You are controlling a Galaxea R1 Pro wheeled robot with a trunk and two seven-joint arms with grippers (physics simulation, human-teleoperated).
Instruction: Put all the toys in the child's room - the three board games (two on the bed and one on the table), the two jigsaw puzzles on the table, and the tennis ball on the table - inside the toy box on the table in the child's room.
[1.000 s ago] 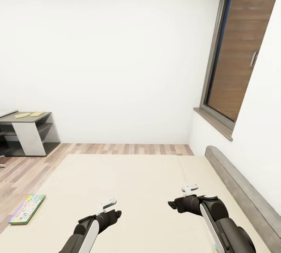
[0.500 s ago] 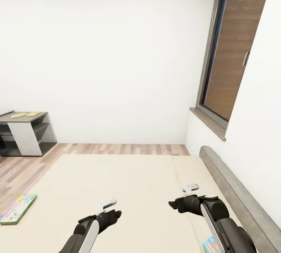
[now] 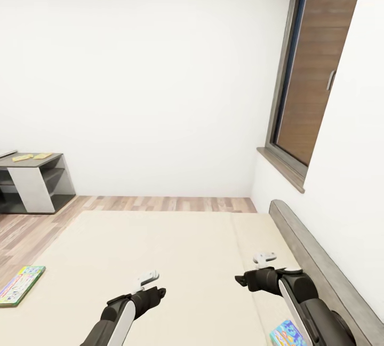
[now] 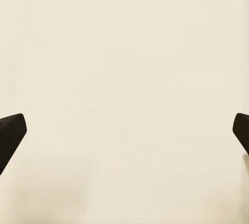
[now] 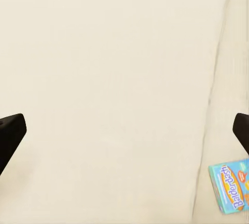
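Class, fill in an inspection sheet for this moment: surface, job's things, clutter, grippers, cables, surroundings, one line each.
Surface: beige bed, flat and bare between the arms.
Job's things: green-edged board game lying flat at the bed's left edge; blue board game flat on the mattress by the right arm.
Clutter: two small yellow flat items on the dark cabinet.
Grippers: left gripper and right gripper over the mattress, jaws wide apart, holding nothing.
Cables: nothing seen.
Surroundings: white walls, wood floor, dark-framed window, grey headboard.
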